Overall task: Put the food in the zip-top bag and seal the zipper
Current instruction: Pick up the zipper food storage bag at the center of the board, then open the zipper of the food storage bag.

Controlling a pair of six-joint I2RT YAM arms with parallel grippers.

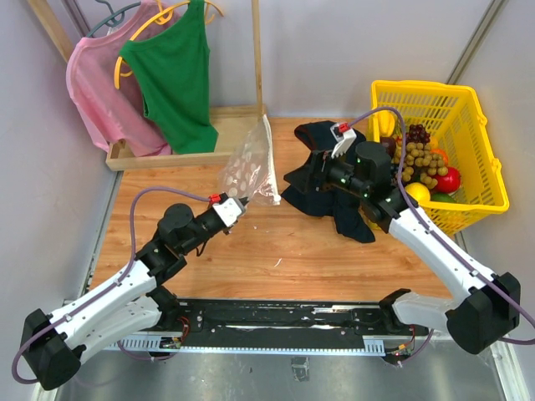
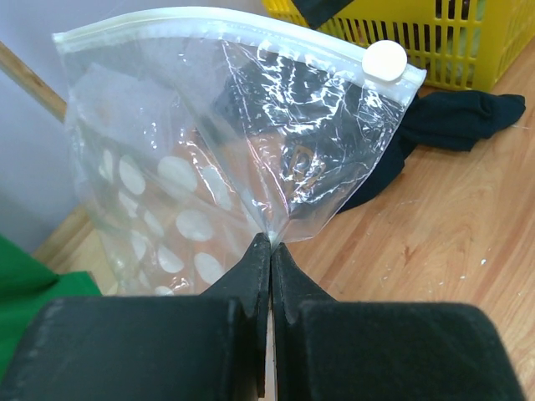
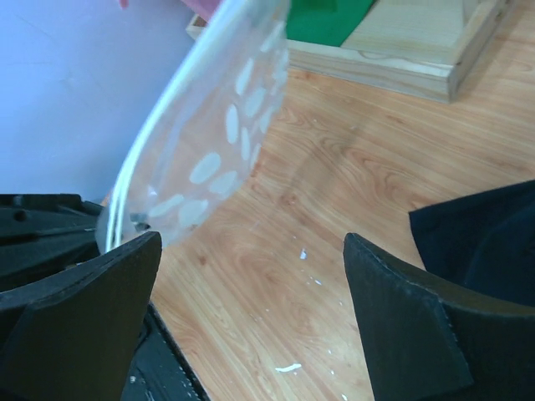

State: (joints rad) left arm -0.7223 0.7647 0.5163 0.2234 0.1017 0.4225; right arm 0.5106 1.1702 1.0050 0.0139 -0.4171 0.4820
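Left wrist: left tool [image 2: 272, 242] clamps zip-top bag [image 2: 209, 142] corner (zipper [image 2: 167, 18] topmost); right tool [image 3: 251, 244] apart over table [image 3: 334, 175].

Bag corner: the clear plastic zip-top bag [image 2: 209, 134] vanishes between the pinched black fingers of the left gripper [image 2: 271, 249].
Bag top: sliced off by the right wrist view's upper edge.
Basket: yellow plastic lattice basket [image 2: 468, 79], top cut off at left wrist.
Cloth: dark navy cloth [image 3: 481, 242], gone past the right wrist view's right edge.
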